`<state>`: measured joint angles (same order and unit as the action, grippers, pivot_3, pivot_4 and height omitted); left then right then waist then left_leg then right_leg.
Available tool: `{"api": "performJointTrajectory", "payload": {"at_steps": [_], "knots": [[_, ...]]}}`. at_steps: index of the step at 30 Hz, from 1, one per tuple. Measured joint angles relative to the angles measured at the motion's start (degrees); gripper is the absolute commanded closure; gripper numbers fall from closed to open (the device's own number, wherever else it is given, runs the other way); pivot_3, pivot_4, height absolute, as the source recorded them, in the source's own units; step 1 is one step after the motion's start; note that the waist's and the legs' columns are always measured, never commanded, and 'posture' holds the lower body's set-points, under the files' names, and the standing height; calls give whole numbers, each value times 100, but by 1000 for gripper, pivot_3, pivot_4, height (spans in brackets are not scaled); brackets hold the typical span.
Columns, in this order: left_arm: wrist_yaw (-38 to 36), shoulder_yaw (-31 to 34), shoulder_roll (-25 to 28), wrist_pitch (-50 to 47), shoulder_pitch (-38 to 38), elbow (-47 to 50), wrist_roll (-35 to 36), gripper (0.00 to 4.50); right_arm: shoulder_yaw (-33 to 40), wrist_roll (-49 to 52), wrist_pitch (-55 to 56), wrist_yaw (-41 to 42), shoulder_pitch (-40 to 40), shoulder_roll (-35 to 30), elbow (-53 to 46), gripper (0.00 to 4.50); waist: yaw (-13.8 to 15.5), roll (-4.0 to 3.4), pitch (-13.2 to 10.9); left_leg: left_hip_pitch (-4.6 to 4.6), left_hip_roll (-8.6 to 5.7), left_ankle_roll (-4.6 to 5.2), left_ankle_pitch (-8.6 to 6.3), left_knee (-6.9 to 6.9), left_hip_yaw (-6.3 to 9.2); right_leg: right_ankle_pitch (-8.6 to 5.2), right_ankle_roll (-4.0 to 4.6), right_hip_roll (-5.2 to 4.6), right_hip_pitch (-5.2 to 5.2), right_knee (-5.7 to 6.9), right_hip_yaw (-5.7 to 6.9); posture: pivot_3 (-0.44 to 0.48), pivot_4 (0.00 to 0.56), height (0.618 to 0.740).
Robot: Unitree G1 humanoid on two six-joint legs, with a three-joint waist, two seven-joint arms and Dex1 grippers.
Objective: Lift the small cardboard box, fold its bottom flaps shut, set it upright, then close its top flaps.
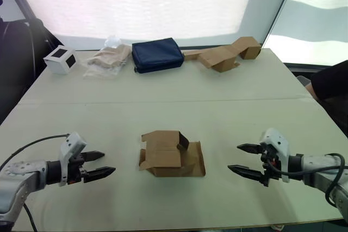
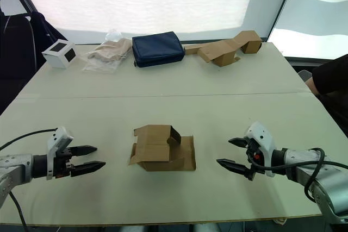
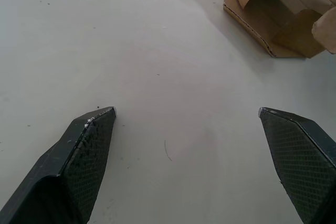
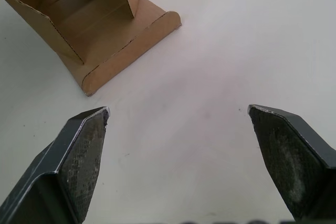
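the small cardboard box (image 1: 169, 154) lies on its side near the front middle of the pale table (image 1: 217, 96), flaps splayed open at both ends — one wide flap flat on the tabletop toward the robot's right, shorter ones sticking up and out. nothing of the task looks done yet: the box is not lifted, neither end is folded shut, and it is not standing upright. the left gripper (image 1: 99, 164) hovers low over the table well to the box's left, its two black fingers apart and empty; the right gripper (image 1: 243, 159) mirrors it on the other side, jaws likewise spread with nothing between them. both point inward at the box, with bare table between each and the cardboard — a poised start, by the look of it. along the far edge sit a white cube with black squares (image 1: 60, 59), a crumpled clear plastic bag (image 1: 107, 58), a navy blue pouch (image 1: 157, 55) and a longer zigzag-folded cardboard piece (image 1: 225, 54), all well apart from the work. still ahead, as i judge it: the lift, the bottom flaps, setting it upright, then the top flaps.
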<state>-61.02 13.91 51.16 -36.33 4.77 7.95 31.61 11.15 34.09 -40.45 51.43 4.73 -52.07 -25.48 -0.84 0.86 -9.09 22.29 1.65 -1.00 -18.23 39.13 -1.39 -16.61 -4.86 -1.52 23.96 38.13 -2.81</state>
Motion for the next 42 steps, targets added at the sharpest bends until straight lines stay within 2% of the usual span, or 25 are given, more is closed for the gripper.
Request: {"api": "performJointTrajectory", "payload": {"at_steps": [19, 22, 25, 29, 35, 38, 42], "knots": [[340, 2, -65, 136, -144, -109, -100, 0, -131, -16, -114, -172, -61, 104, 2, 36, 5, 0, 0, 0, -1, 0, 0, 0, 0, 0, 0, -2, 0, 1, 0, 0, 150, 740], [570, 81, -307, -107, -321, 44, 108, 0, -175, -84, -221, -259, -152, 103, 113, 36, 11, 1, 0, 1, -2, 0, 0, 1, 0, 0, -1, -4, -1, 0, 0, 0, 150, 740], [734, 80, -318, -378, -514, 280, 222, 0, -177, -121, -252, -269, -335, 103, 195, 36, 8, 1, 0, 1, -1, 0, 0, 2, 2, 1, -1, -3, 0, 1, 0, 0, 150, 740], [829, 65, -258, -847, -875, 265, 350, 0, -75, -20, -340, -274, -354, 151, 219, 36, 8, 1, 0, 1, -1, 0, 0, 2, 2, 1, -1, 0, 0, 2, 0, 0, 150, 740], [661, 38, -130, -1608, -1673, -670, 577, 0, 134, 68, -394, -464, -384, 346, 181, 36, -4, 1, 0, 1, -2, 0, 0, 2, -1, 1, -1, 7, 2, 4, 4, 0, 150, 740], [45, 4, 135, -2751, -1806, -978, 1285, 0, 173, 389, -564, -491, -448, 346, -394, 36, -36, -3, -1, 6, -1, 0, 0, 1, -1, 0, -1, 8, 11, 7, 5, 0, 150, 740], [-311, 8, -61, -4009, -1861, -1122, 2159, 0, 100, 699, -752, -579, -572, 218, -1376, 36, -5, -1, 0, 4, -1, 0, 0, 3, 4, 0, -1, 5, 7, 9, 8, 0, 150, 740]]}}
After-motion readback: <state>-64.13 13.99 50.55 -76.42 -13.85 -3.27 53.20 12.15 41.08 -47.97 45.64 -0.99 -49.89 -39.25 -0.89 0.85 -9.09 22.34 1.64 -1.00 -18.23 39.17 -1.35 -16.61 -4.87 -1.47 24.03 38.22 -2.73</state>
